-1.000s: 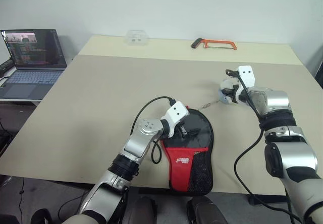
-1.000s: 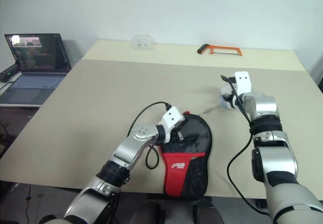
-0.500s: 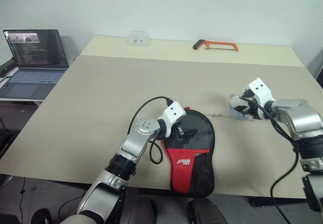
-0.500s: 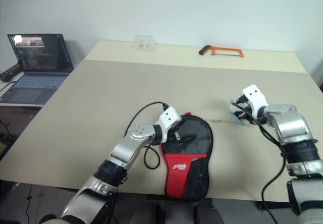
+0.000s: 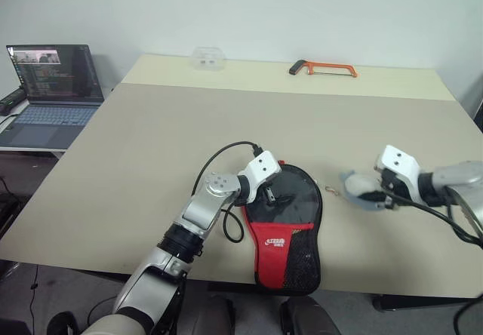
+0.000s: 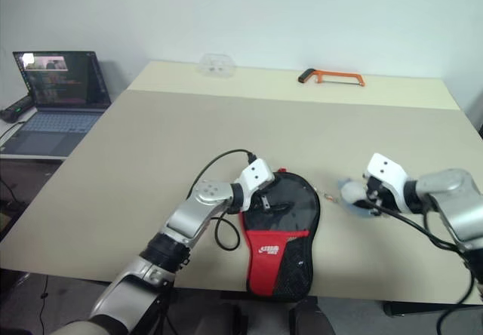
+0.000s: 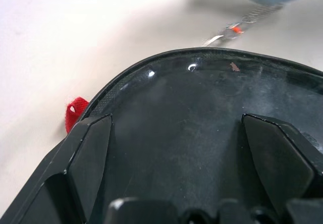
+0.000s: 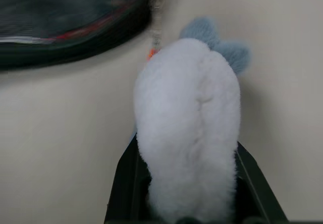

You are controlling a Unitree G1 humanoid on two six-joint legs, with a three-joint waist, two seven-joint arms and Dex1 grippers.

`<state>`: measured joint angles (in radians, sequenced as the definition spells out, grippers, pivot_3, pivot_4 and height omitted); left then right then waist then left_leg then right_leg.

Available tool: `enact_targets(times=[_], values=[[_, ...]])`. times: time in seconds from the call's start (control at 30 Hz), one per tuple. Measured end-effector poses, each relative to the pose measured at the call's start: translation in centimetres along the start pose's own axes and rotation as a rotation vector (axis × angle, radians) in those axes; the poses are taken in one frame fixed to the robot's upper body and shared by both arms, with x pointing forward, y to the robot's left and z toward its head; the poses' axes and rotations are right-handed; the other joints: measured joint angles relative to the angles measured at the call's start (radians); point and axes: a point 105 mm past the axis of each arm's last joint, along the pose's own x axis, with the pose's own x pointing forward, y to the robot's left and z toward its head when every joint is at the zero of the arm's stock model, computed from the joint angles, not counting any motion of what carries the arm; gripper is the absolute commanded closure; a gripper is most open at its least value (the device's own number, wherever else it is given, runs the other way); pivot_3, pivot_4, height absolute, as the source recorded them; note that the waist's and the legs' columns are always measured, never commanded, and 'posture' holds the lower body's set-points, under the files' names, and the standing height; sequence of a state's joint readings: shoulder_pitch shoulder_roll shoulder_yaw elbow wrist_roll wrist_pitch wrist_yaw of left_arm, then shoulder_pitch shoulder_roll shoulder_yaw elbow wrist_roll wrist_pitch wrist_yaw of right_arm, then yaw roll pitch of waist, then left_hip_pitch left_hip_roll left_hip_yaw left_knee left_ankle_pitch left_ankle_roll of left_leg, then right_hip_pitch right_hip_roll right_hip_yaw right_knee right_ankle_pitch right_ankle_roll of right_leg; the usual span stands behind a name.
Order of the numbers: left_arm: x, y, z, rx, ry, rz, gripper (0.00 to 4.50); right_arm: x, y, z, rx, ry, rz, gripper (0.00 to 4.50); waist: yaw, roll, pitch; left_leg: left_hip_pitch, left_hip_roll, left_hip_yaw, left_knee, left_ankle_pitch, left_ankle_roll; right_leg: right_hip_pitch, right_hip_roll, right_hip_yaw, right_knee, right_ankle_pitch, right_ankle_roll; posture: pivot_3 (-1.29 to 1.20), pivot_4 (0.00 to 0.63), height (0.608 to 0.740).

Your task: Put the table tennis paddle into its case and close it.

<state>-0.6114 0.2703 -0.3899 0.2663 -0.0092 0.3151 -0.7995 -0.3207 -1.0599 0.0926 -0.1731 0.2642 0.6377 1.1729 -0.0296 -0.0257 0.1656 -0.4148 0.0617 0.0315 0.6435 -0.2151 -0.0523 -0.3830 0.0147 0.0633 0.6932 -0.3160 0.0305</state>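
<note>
Beyond the left edge of the wide beige bench (image 5: 151, 139), an open dark laptop (image 5: 47, 86) with a lit screen sits on a separate low surface. At the far edge lie a small clear plastic box (image 5: 205, 57) and, further right, an orange-framed hacksaw (image 5: 321, 67). Close to the near edge, about midway along it, the left gripper (image 5: 273, 196) rests over the round end of the paddle-shaped black-and-red fabric case (image 5: 285, 233) with a white logo and a mesh patch — its two black fingers (image 7: 91, 156) are spread wide across the clear plastic side and close on nothing. The case lies flat, its narrow end pointing to the near edge; a dark round shape shows through the plastic, but I cannot tell whether it is the table tennis paddle. Just right of the case, a small metal clip with an orange bit (image 5: 331, 190) trails on a chain from the plush in the right gripper. Towards the right edge, the right gripper (image 5: 370, 197) pinches a small light-blue and white plush pouch (image 8: 189, 123) between its narrowed fingers.
</note>
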Motion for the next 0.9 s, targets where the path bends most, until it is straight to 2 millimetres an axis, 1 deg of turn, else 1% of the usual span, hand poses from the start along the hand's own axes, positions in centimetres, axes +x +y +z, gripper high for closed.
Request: enact_targets(times=[0.07,0.2,0.27,0.47,0.53,0.6,0.7,0.9], values=[[-0.1,0.1,-0.2,0.003,0.008,0.002,0.00,-0.1,1.4,0.0,-0.039,-0.008,0.071,3.83,-0.002,0.000,0.000,0.004,0.000,0.000,0.000,0.000,0.000,0.005,0.000,-0.001,-0.003,0.000,0.000,0.00,0.150,0.740],[-0.1,0.0,-0.5,0.009,0.021,0.004,0.00,-0.4,2.5,-0.9,-0.075,0.019,0.121,3.83,-0.003,-0.001,-0.001,0.014,0.001,0.000,-0.005,-0.001,0.001,0.016,0.000,0.000,-0.011,0.000,0.001,0.00,0.150,0.740],[-0.1,-0.1,-0.5,0.009,0.022,0.002,0.00,-0.4,3.0,-0.8,-0.080,0.012,0.146,3.83,-0.003,0.000,-0.002,0.015,0.001,0.000,-0.005,-0.001,0.001,0.017,0.000,0.001,-0.011,0.000,0.001,0.00,0.150,0.740],[0.0,-0.2,-0.4,0.016,0.023,-0.009,0.00,-1.3,6.3,-0.4,-0.114,-0.006,0.299,3.83,-0.001,-0.001,-0.003,0.015,0.001,0.000,-0.009,-0.001,0.001,0.017,0.000,0.001,-0.013,0.000,0.001,0.00,0.150,0.740],[-0.1,-0.2,-0.5,0.018,0.027,-0.011,0.00,-1.5,7.8,-0.5,-0.110,-0.015,0.357,3.83,-0.001,-0.003,-0.005,0.015,0.001,0.000,-0.009,-0.001,0.001,0.016,0.000,0.001,-0.013,0.000,0.001,0.00,0.150,0.740],[-0.1,-0.2,-0.5,0.019,0.030,-0.010,0.00,-1.5,8.8,-0.7,-0.107,-0.021,0.398,3.83,0.000,-0.003,-0.007,0.015,0.001,0.000,-0.010,-0.001,0.001,0.016,0.000,0.001,-0.013,0.000,0.001,0.00,0.150,0.740],[-0.1,-0.1,-0.6,0.021,0.033,-0.010,0.00,-1.4,11.1,-0.9,-0.129,-0.024,0.481,3.83,-0.001,-0.003,-0.008,0.015,0.001,0.000,-0.010,-0.001,0.001,0.016,0.000,0.001,-0.013,0.000,0.001,0.00,0.150,0.740],[-0.1,-0.2,-0.7,0.024,0.037,-0.017,0.00,-1.3,13.0,-0.6,-0.173,-0.032,0.540,3.86,-0.001,-0.006,-0.011,0.016,0.001,0.000,-0.011,-0.001,0.001,0.016,0.000,0.001,-0.014,0.000,0.000,0.00,0.150,0.740]])
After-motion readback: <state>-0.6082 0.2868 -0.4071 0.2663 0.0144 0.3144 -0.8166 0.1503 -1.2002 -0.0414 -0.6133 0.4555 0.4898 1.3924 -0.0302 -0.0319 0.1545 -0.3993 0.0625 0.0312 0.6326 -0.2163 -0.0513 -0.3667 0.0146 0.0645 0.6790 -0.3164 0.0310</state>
